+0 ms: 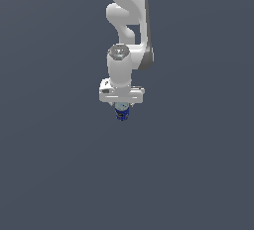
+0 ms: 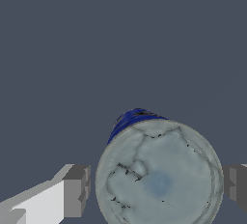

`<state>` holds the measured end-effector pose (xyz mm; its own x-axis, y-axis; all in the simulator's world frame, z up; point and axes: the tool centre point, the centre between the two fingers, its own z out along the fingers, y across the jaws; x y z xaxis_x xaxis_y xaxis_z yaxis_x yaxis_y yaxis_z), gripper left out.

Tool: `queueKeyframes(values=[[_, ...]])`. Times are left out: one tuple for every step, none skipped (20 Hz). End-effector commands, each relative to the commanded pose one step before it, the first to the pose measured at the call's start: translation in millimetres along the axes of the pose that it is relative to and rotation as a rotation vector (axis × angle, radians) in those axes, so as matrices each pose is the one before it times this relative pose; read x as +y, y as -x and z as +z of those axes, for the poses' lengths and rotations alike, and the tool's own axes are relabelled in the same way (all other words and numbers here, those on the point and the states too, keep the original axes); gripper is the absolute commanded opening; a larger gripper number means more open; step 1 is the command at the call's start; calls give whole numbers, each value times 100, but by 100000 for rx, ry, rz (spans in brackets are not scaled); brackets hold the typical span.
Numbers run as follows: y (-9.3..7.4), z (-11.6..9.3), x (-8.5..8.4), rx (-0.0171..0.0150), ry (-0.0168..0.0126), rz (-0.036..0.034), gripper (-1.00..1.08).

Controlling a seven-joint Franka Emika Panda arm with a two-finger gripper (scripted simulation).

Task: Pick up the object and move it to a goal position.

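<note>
The object, a small blue can (image 1: 121, 113) with a pale grey top, stands upright directly under the white gripper (image 1: 121, 104) in the exterior view. In the wrist view the can's grey, cracked-looking top (image 2: 159, 177) fills the space between the two fingers, with its blue side showing behind. One grey fingertip (image 2: 77, 189) stands a small gap away from the can. The other fingertip (image 2: 235, 187) sits right at the can's edge. The gripper (image 2: 157, 189) is open and straddles the can. The fingers are mostly hidden in the exterior view.
A plain dark grey surface (image 1: 198, 174) surrounds the can on all sides. The white arm (image 1: 126, 21) rises above the gripper to the top of the exterior view.
</note>
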<state>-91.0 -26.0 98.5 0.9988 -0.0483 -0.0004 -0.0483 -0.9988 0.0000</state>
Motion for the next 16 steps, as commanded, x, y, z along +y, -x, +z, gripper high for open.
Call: queueKeyframes(values=[[65, 1150, 1, -30, 3, -1, 100], [2, 359, 0, 0, 0, 0, 100], [-1, 276, 1, 49, 4, 3, 100], [-10, 243, 0, 0, 0, 0, 100], [-13, 185, 0, 0, 0, 0, 100], [-12, 129, 0, 0, 0, 0, 100], [-9, 76, 0, 0, 0, 0, 100], [-3, 25, 0, 0, 0, 0, 100], [0, 0, 0, 0, 0, 0, -100], [0, 0, 0, 0, 0, 0, -100], [0, 0, 0, 0, 0, 0, -100], [0, 0, 0, 0, 0, 0, -100], [0, 0, 0, 0, 0, 0, -100], [0, 0, 0, 0, 0, 0, -100], [0, 0, 0, 0, 0, 0, -100], [0, 0, 0, 0, 0, 0, -100]])
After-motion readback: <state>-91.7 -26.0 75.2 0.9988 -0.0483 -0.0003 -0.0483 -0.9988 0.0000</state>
